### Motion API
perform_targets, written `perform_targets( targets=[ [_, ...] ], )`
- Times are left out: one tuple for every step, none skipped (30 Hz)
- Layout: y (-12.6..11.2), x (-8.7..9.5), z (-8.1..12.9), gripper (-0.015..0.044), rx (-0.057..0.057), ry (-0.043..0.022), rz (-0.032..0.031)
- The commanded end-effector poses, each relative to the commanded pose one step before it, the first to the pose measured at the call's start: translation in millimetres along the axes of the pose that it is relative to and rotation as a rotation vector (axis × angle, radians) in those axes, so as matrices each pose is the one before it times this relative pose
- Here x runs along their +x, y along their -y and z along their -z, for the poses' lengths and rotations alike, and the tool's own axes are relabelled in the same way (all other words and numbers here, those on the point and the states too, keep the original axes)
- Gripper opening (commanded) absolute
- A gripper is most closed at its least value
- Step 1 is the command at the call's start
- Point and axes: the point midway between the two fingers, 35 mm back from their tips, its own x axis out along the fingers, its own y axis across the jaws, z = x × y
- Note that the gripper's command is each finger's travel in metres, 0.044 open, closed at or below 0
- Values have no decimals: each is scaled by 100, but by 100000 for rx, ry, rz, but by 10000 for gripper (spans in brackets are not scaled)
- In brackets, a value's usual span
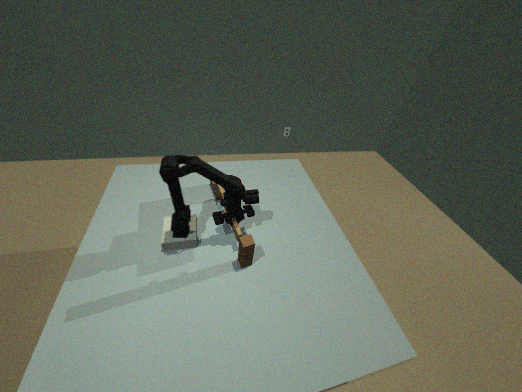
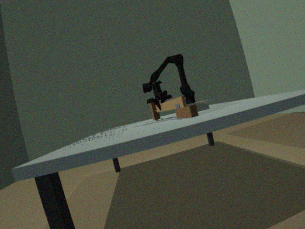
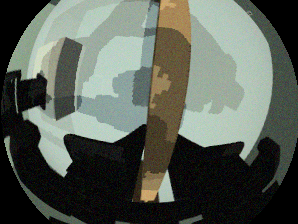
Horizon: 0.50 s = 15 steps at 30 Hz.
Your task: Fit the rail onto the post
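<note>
The long wooden rail point(image 1: 237, 229) point(image 2: 169, 105) point(image 3: 171, 75) runs from the footboard block point(image 2: 187, 112) to the post point(image 1: 245, 252) point(image 2: 154, 111). Its far end sits at the grey bracket point(image 2: 177, 106) on the block. Its near end is raised off the table, looks about level and is close to the upright post. My gripper point(image 1: 233, 220) point(image 2: 158, 104) point(image 3: 153, 128) is shut on the rail near the post end, one finger on each side. The pegs and holes are hidden, and I cannot tell whether the rail end touches the post.
The arm's pale base plate point(image 1: 172, 243) stands beside the rail, and its grey side shows in the wrist view point(image 3: 67, 80). The pale surface under everything is the table top point(image 1: 440, 260). The arm arches over from its base to the rail.
</note>
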Motion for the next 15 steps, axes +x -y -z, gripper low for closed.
perform_targets(
  targets=[
    [88,-22,166,0,-352,-169,435],
    [2,9,30,0,0,-3,0],
    [2,9,29,0,0,-2,0],
    [2,9,32,0,0,-3,0],
    [2,9,32,0,0,-3,0],
    [2,8,32,0,0,-3,0],
    [2,7,30,0,0,-3,0],
    [2,6,29,0,0,-2,0],
    [3,5,32,0,0,-3,0],
    [3,3,33,0,0,-3,0],
    [3,1,31,0,0,-3,0],
    [3,-1,30,0,0,-2,0],
    [3,-3,30,0,0,-2,0],
    [3,-5,30,0,0,-3,0],
    [3,-6,29,0,0,-2,0]
  ],
)
